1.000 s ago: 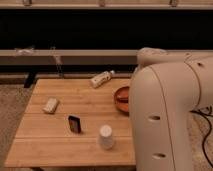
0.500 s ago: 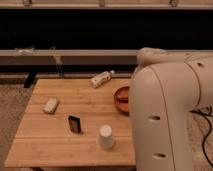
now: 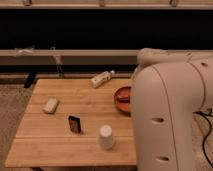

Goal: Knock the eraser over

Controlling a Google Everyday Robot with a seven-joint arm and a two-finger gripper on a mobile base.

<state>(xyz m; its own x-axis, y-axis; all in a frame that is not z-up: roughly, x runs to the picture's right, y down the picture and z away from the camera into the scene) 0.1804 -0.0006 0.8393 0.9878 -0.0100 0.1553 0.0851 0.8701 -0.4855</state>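
The eraser (image 3: 75, 124) is a small dark block with an orange-red edge. It stands upright on the wooden table (image 3: 45, 145), left of centre. My white arm (image 3: 170, 110) fills the right side of the camera view, to the right of the eraser and well apart from it. My gripper is out of view; only the arm's bulky links show.
A white paper cup (image 3: 106, 136) stands just right of the eraser, toward the front. An orange-red bowl (image 3: 122, 98) sits at the table's right, partly behind my arm. A white bottle (image 3: 101, 78) lies at the back edge. A small pale block (image 3: 50, 105) lies at the left.
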